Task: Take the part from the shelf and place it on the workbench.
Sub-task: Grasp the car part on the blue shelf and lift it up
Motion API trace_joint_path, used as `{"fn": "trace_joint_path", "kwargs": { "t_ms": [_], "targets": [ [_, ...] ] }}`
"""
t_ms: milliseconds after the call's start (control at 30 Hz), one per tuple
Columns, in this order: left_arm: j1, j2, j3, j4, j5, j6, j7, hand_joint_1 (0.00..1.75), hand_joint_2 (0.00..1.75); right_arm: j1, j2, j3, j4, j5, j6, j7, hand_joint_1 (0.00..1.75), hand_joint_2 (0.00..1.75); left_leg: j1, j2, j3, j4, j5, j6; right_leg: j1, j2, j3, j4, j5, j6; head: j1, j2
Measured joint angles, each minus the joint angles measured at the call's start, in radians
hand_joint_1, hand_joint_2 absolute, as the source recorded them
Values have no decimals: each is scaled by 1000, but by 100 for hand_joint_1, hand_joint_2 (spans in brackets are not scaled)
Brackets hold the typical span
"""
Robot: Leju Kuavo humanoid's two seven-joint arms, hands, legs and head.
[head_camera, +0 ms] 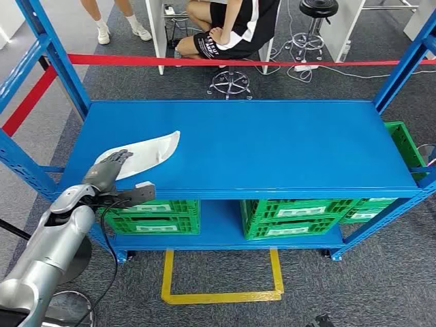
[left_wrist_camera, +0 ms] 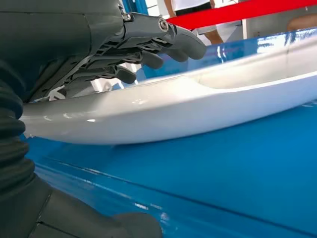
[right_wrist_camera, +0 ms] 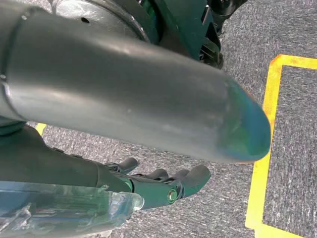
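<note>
Currently, shelf: blue metal shelf point(head_camera: 288, 146), top deck facing the robot, lower deck beneath it.
Part: white, long, curved shell-like part point(head_camera: 149, 152) lying on the top deck at its left front corner, one tip pointing toward the middle of the deck.
Part, close view: left wrist view shows the part point(left_wrist_camera: 179, 106) resting on the glossy blue surface, its near end under the fingers.
Left hand: left hand point(head_camera: 109, 169) set on the near end of the part; fingers point(left_wrist_camera: 176, 42) stretched over its upper face, thumb point(left_wrist_camera: 93, 223) low beside the deck. Cannot tell whether the grasp is closed.
Right hand: right hand point(right_wrist_camera: 160, 186) hanging over grey carpet point(right_wrist_camera: 209, 223), fingers loosely curled and apart, nothing in it.
Lower deck: green crates point(head_camera: 293, 221) side by side, white labels on the fronts.
Floor: yellow tape outline point(head_camera: 221, 283) in front of the shelf.
Background: red tape barrier point(head_camera: 231, 62) behind the shelf; a person point(head_camera: 231, 27) seated beyond it, another person's legs point(head_camera: 116, 17) further left.
</note>
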Motion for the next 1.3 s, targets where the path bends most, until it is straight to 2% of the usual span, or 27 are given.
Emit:
{"fn": "trace_joint_path", "kwargs": {
  "t_ms": [200, 233, 333, 367, 433, 767, 900, 1000, 1133, 1233, 1300],
  "targets": [
    [-1, 0, -2, 14, -1, 2, 3, 2, 175, 1, 0, 0, 0, 0, 0, -3, 0, 0, 0, 0, 0, 0, 0, 0, 0, 0, 0, 0, 0, 0, 0, 0],
    [-1, 0, -2, 16, -1, 2, 4, 18, 175, 2, 0, 0, 0, 0, 1, -4, 0, 0, 0, 0, 0, 0, 0, 0, 0, 0, 0, 0, 0, 0, 0, 0],
    [-6, 3, -2, 23, -2, 4, 5, 140, 175, 4, 0, 0, 0, 0, 2, -5, 0, 0, 0, 0, 0, 0, 0, 0, 0, 0, 0, 0, 0, 0, 0, 0],
    [-7, 4, -2, 25, -3, 4, 5, 168, 175, 4, 0, 0, 0, 0, 1, -6, 0, 0, 0, 0, 0, 0, 0, 0, 0, 0, 0, 0, 0, 0, 0, 0],
    [-10, 7, -2, 29, -5, 5, 8, 175, 175, 5, 0, 0, 1, 1, 1, -6, 0, 0, 0, 0, 0, 0, 0, 0, 0, 0, 0, 0, 0, 0, 0, 0],
    [-7, 9, -1, 39, -21, 27, 47, 175, 175, 6, 0, 0, 8, 5, 1, -6, 0, 0, 0, -1, 0, 0, 1, 0, 0, -3, 0, 0, 0, 0, 0, 0],
    [-16, 10, 2, 38, -22, 37, 57, 175, 0, 10, 0, -1, 10, 3, 2, -7, 0, 0, 0, 0, 0, 0, 4, 0, 0, -2, 1, 1, 2, 0, 0, 0],
    [-16, 10, 3, 33, -15, 40, 53, 175, 0, 11, 0, -2, 12, 2, 4, -7, 0, 0, 0, 0, 0, 0, 5, 0, 0, -2, 0, 1, 3, 0, 0, 0],
    [-15, 8, 4, 16, -7, 45, 32, 175, 175, 11, -1, -4, 16, -2, 10, -8, 0, 0, 0, 0, 0, 0, 5, 0, 0, -1, 0, 1, 3, 0, 0, 0],
    [-9, 0, 6, -2, -13, 67, 27, 175, 175, -1, 7, -4, 16, -10, 22, 10, 0, 0, 0, 0, -1, -1, 5, 0, 0, -1, 0, 3, 4, 0, 0, 0],
    [-15, -25, 6, -5, -19, 88, 15, 175, 175, -61, 46, -10, -12, -39, -15, 146, 0, 0, 1, 3, -5, -1, 7, -2, 1, 3, -6, 4, 8, -1, 1, 0]
  ]
}}
